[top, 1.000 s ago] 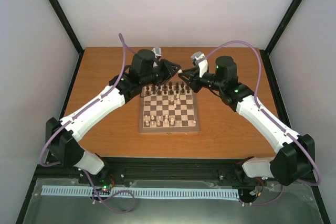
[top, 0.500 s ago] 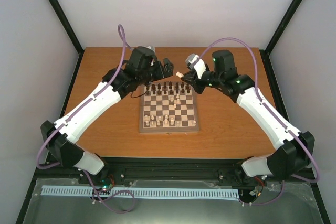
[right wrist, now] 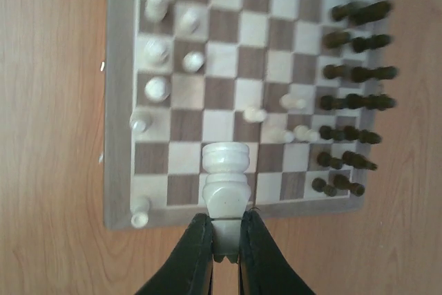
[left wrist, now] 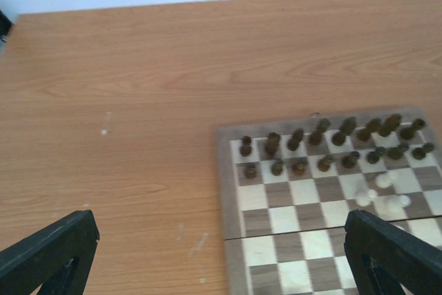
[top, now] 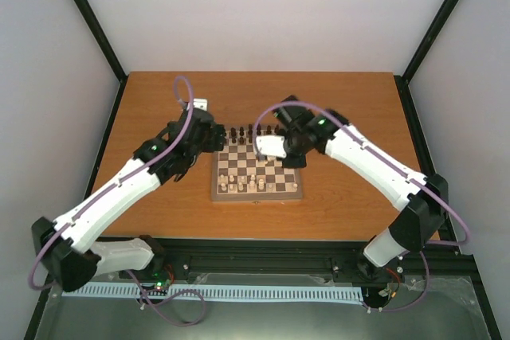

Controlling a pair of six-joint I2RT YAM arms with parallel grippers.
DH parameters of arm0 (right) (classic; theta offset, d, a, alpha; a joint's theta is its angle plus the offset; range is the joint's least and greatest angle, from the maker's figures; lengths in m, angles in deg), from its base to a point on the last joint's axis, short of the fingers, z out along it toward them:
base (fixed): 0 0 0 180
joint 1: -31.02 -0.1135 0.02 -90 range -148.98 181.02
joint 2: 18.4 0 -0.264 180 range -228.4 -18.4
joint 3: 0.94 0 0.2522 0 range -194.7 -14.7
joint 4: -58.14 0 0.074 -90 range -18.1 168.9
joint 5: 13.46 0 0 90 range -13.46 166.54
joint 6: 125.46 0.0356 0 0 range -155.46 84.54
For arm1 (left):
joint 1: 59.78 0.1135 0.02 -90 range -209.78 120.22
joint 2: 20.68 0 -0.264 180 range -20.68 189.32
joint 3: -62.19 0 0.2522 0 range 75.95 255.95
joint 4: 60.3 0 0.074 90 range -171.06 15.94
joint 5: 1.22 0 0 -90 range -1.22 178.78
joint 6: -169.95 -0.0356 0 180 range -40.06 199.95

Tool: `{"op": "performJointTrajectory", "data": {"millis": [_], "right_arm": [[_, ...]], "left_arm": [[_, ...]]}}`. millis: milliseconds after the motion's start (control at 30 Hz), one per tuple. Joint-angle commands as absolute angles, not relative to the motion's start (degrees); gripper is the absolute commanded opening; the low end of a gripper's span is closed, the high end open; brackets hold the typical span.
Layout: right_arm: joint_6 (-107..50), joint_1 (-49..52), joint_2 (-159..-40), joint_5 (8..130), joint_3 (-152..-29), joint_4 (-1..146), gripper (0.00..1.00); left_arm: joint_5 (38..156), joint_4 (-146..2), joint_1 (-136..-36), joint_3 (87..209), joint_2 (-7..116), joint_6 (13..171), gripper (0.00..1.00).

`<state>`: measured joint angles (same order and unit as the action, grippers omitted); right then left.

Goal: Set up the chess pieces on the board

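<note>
Your right gripper (right wrist: 224, 229) is clenched on a cream piece (right wrist: 225, 177), pinching only its narrow end. The fat flanged end sticks out well past the fingertips.

- **Slip or swivel:** with that short a bite, I judge the piece could twist or slip if it meets the board (right wrist: 119, 101) off-square.
- **Strays:** just beyond and right of the held piece sit a few loose cream strays (right wrist: 293, 132), some apparently lying over. Swing that way and you'd clip them.
- **Dark ranks:** the dark ranks (right wrist: 352, 74) are further right of the fingers. They are packed tight, so one nudge could topple several.
- **Left gripper:** your left gripper (left wrist: 217, 219) is spread wide with nothing in it, over the bare table (left wrist: 138, 67). The board's corner lies ahead, toward its right finger, so coming across low could bump the frame.

The set is tiny turned wood. The dark pieces stand two rows deep along the edge right of your right gripper. More cream ones (right wrist: 157, 88) stand unevenly along the edge to its left. The squares are brown and tan with a brown border. I can't tell what rank the held piece is.
</note>
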<state>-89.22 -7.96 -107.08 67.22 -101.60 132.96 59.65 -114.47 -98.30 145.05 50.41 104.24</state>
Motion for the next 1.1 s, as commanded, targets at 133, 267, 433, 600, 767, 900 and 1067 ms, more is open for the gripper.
{"op": "performJointTrajectory", "data": {"millis": [133, 267, 433, 600, 767, 900, 1067], "right_arm": [[-99.13, -17.75, -111.87, 91.71, -96.21, 137.67, 0.05], [-99.25, -18.98, -115.87, 93.88, -96.24, 140.62, 0.06], [-99.27, -19.97, -118.41, 94.63, -95.81, 141.41, 0.07], [-99.36, -21.00, -119.71, 96.59, -93.97, 140.22, 0.08], [-98.89, -22.51, -120.78, 98.54, -92.03, 138.70, 0.09], [-98.29, -22.94, -122.00, 98.70, -92.29, 137.89, 0.09], [-97.87, -23.19, -123.94, 99.54, -92.07, 136.80, 0.09]], "left_arm": [[50.47, -102.28, -96.79, 137.57, 40.61, 97.27, 1.00], [56.69, -105.92, -94.45, 141.38, 43.21, 99.89, 1.00], [62.75, -109.38, -92.23, 145.35, 46.80, 99.89, 1.00], [67.25, -106.78, -92.21, 142.96, 45.05, 100.18, 1.00], [60.61, -104.61, -92.21, 141.42, 44.62, 102.21, 1.00], [60.39, -102.73, -92.21, 140.06, 43.23, 101.32, 1.00], [62.31, -102.28, -92.21, 139.66, 42.61, 101.04, 1.00]]}}
